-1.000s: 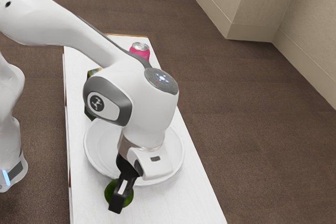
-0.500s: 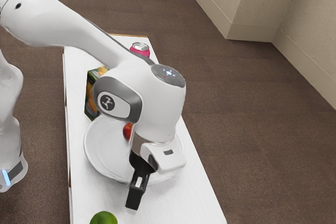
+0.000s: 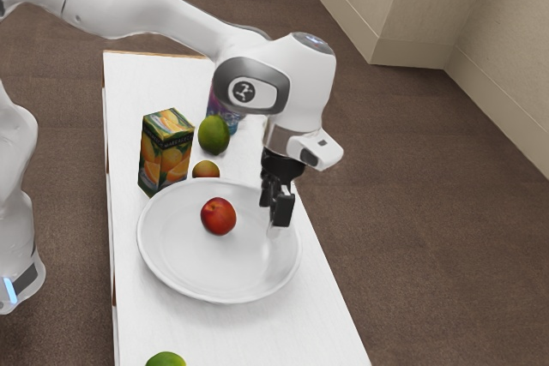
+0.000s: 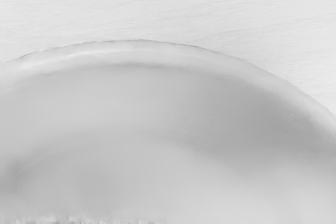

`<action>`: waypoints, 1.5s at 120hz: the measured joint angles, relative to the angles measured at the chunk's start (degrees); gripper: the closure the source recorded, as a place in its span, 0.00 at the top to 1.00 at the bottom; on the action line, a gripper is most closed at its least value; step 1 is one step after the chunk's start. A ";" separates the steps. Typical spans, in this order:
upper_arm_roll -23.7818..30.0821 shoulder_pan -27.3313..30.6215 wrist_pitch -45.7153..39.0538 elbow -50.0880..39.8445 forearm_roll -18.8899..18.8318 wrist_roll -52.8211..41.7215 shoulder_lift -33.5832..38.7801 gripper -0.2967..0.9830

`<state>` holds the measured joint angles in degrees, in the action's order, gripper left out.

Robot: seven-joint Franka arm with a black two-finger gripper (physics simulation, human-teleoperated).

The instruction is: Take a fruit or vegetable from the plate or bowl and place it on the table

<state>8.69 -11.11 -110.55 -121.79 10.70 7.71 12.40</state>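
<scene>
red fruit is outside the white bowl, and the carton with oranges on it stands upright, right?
The red fruit is inside the white bowl, not outside it, as the exterior view shows. The carton with oranges on it stands upright.

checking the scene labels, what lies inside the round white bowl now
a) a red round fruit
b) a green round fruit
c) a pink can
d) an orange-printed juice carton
a: the red round fruit sits within the rim of the round white bowl
</scene>
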 joint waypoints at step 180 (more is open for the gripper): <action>-9.63 -3.92 14.79 -6.02 0.60 -1.53 2.82 0.76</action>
<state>-0.94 -15.02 -95.76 -127.81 11.30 6.18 15.22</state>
